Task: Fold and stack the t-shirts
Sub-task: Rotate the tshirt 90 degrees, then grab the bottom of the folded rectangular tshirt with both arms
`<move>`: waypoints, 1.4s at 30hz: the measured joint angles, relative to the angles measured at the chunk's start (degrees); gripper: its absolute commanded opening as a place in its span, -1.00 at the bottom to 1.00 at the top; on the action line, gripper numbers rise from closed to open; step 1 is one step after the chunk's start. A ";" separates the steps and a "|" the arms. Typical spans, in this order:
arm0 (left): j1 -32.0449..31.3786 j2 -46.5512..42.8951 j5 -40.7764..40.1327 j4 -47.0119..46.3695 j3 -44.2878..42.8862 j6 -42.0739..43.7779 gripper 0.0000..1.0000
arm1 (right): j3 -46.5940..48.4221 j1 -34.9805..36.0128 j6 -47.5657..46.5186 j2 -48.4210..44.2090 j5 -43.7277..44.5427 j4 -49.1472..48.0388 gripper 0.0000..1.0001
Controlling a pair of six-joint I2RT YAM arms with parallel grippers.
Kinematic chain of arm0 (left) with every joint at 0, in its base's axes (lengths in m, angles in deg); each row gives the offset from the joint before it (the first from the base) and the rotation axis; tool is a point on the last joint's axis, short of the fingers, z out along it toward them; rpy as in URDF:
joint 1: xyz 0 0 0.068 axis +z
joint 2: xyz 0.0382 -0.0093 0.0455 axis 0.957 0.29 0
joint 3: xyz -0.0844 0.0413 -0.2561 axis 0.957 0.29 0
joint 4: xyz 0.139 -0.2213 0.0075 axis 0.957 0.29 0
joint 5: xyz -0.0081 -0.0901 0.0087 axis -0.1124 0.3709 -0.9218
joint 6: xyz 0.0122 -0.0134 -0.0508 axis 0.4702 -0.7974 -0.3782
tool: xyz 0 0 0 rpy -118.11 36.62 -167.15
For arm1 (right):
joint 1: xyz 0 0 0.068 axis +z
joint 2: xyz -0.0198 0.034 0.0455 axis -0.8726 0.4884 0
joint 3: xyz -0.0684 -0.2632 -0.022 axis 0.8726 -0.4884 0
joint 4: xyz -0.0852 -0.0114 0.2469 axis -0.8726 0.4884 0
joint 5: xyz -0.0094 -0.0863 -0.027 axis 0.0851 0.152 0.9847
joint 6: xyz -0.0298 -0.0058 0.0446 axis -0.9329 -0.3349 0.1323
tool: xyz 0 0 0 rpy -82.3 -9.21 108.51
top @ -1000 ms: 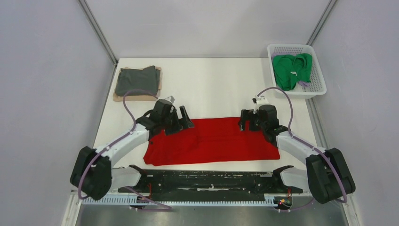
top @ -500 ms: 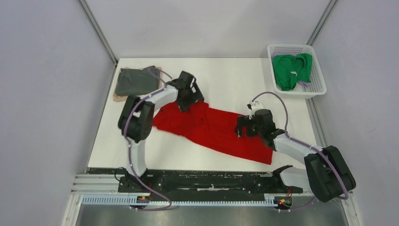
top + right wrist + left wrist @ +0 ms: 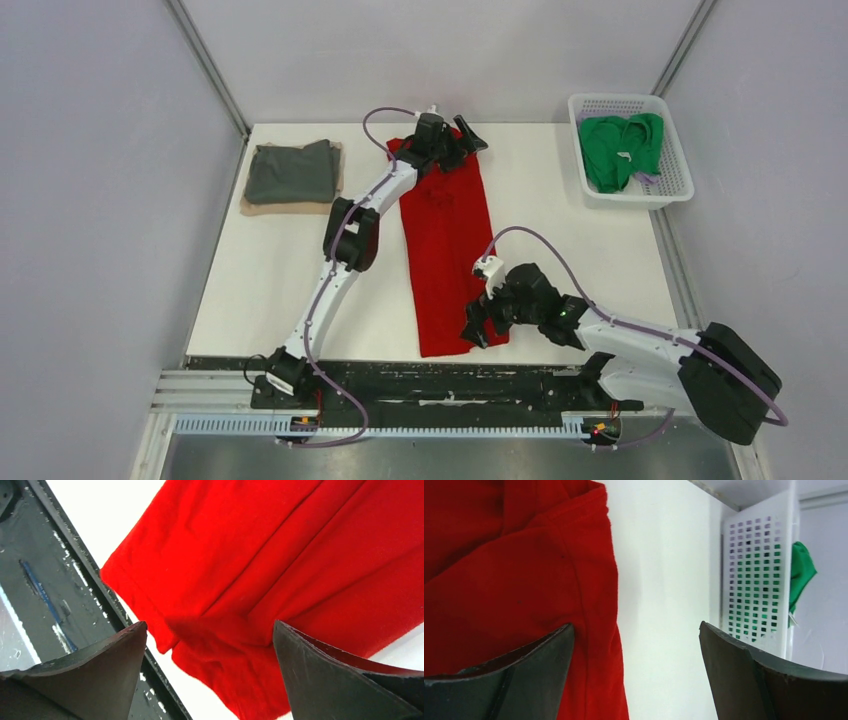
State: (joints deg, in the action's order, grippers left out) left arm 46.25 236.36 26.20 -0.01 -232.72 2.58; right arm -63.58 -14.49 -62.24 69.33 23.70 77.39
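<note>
The bright red t-shirt (image 3: 445, 240) lies as a long folded strip running from the table's far middle to its near edge. My left gripper (image 3: 462, 143) is open over the strip's far end; in the left wrist view the red cloth (image 3: 499, 580) lies under the left finger and its edge sits between the spread jaws (image 3: 635, 630). My right gripper (image 3: 478, 328) is open over the near end; the red cloth (image 3: 280, 555) lies below its jaws (image 3: 209, 627). The dark grey t-shirt (image 3: 290, 172) lies folded on the tan t-shirt (image 3: 262, 207) at the far left. The green t-shirt (image 3: 622, 150) is bunched in the basket.
The white lattice basket (image 3: 660, 195) stands at the far right corner and also shows in the left wrist view (image 3: 754, 580). The black rail (image 3: 440, 380) runs along the table's near edge, just beside the shirt's near end (image 3: 45, 580).
The red shirt has turned from lying across the table to lying far-to-near. My left gripper swung to the far middle and my right gripper came in toward the near edge.
</note>
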 measured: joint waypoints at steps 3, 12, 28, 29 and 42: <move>-0.52 0.61 1.64 -3.63 0.17 -0.02 0.99 | 0.00 0.00 -1.55 -4.57 -0.74 2.58 0.96; -0.76 0.66 3.87 -5.57 0.17 1.38 0.99 | 1.55 0.04 -5.38 -14.51 6.19 12.11 0.96; -5.70 -53.51 -0.35 5.01 48.00 10.97 0.99 | 0.09 0.09 1.95 -14.97 9.31 20.11 0.29; -7.67 -60.94 -3.45 4.92 55.32 11.21 0.99 | -0.46 0.13 2.67 -15.15 9.33 20.15 0.27; -24.81 -88.85 -10.95 17.77 99.86 7.39 0.99 | -3.15 0.50 6.86 -15.76 12.04 22.14 -0.15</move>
State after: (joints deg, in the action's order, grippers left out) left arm 21.44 147.51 15.25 17.76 -132.85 9.97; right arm -66.73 -13.98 -55.38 53.57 35.74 99.53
